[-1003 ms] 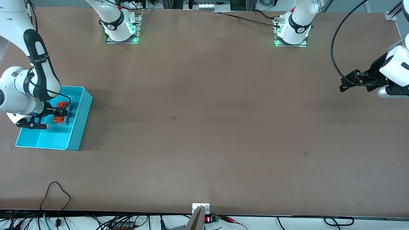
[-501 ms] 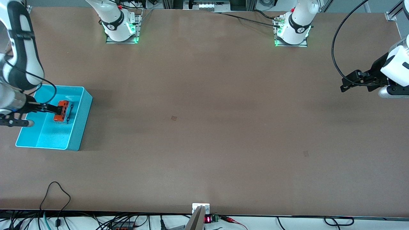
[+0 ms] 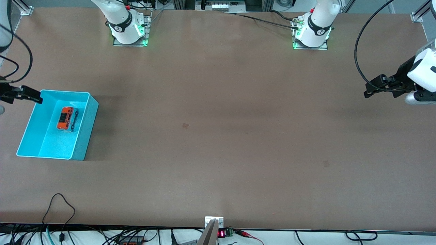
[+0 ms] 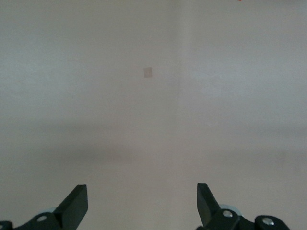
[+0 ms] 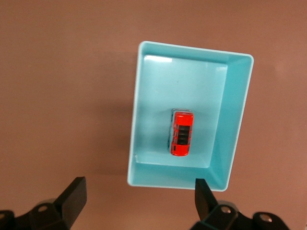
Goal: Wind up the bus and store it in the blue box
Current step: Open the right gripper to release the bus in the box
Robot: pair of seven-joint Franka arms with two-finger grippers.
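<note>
The orange bus (image 3: 66, 119) with dark roof windows lies on the floor of the blue box (image 3: 87, 132), apart from its walls. The box stands near the right arm's end of the table. My right gripper (image 3: 35, 98) is open and empty, up over the table just outside the box's corner. Its wrist view looks down on the bus (image 5: 182, 133) inside the box (image 5: 231, 124), with the right gripper (image 5: 139, 182) spread wide. My left gripper (image 3: 369, 91) waits open and empty over the left arm's end of the table. In its wrist view the left gripper (image 4: 141, 188) has only bare table under it.
The brown table (image 3: 218, 136) has small dark marks (image 3: 185, 126) near its middle. The arm bases (image 3: 127, 30) stand along the edge farthest from the camera. Cables (image 3: 58, 211) lie at the nearest edge.
My right gripper has pulled out of the box and away from the bus, rising toward the table's end. The bus stays in the box. The left arm has barely moved.
</note>
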